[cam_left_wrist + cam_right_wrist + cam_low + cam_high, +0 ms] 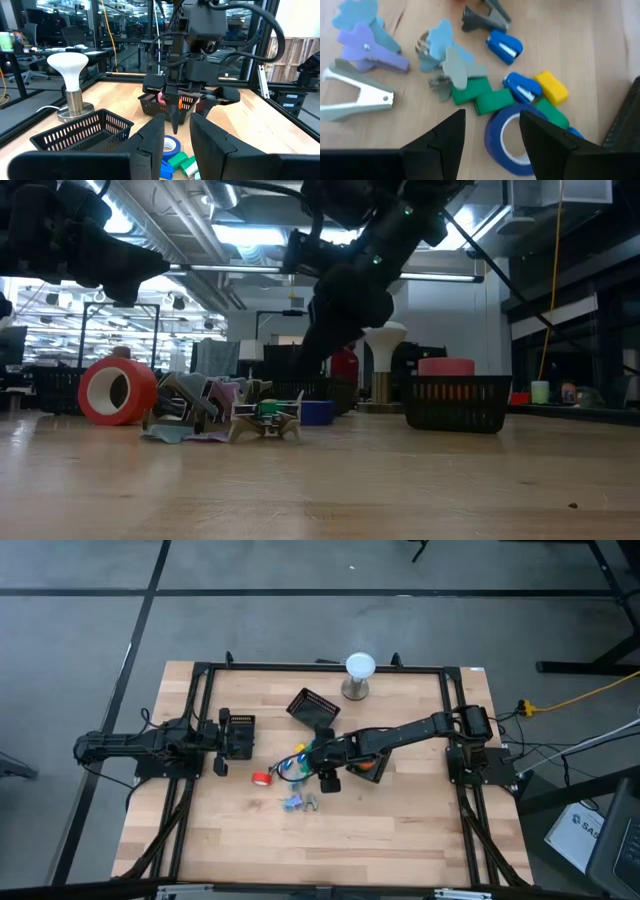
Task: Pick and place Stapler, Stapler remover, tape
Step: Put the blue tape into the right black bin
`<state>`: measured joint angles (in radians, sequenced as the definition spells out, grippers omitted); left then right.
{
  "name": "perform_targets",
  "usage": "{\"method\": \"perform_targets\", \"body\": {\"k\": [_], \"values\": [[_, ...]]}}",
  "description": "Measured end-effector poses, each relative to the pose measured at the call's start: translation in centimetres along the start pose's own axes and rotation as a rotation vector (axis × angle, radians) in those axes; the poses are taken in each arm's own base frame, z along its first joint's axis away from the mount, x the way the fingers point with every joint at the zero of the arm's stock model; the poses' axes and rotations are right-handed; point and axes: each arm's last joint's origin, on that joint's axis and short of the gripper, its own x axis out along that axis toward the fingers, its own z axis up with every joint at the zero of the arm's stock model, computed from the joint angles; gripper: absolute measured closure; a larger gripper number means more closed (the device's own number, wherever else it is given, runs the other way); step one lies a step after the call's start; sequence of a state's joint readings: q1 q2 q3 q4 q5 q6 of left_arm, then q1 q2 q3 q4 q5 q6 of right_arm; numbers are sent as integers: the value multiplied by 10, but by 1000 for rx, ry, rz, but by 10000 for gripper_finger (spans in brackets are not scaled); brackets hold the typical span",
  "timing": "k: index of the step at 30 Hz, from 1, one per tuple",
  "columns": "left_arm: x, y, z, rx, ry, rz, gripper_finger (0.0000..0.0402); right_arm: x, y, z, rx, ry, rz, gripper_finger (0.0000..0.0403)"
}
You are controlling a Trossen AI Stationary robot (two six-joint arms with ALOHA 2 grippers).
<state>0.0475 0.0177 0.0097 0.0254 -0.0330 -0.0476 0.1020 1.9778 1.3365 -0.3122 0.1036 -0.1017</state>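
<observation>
The right hand (487, 132) hangs released and empty just over the blue tape roll (509, 136) in the bench's (400, 830) central clutter, so most of the sorting looks undone: staple removers (357, 95), small blue staplers (504, 47) and a red tape roll (261, 779) lie loose. Farther off, the left hand (176, 134) waits with fingers parted at the bench's left edge. The low and left wrist views show a pink roll (446, 367) already in a black basket (457, 403); only the right wrist view separates the pile's pieces.
</observation>
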Motion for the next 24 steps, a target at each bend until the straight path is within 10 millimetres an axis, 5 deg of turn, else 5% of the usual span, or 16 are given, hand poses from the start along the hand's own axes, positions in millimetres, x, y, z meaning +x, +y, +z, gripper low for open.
{"method": "perform_targets", "body": {"k": [24], "values": [[0, 0, 0, 0, -1, 0, 313, 19, -9, -13, 7, 81, -8, 210]]}}
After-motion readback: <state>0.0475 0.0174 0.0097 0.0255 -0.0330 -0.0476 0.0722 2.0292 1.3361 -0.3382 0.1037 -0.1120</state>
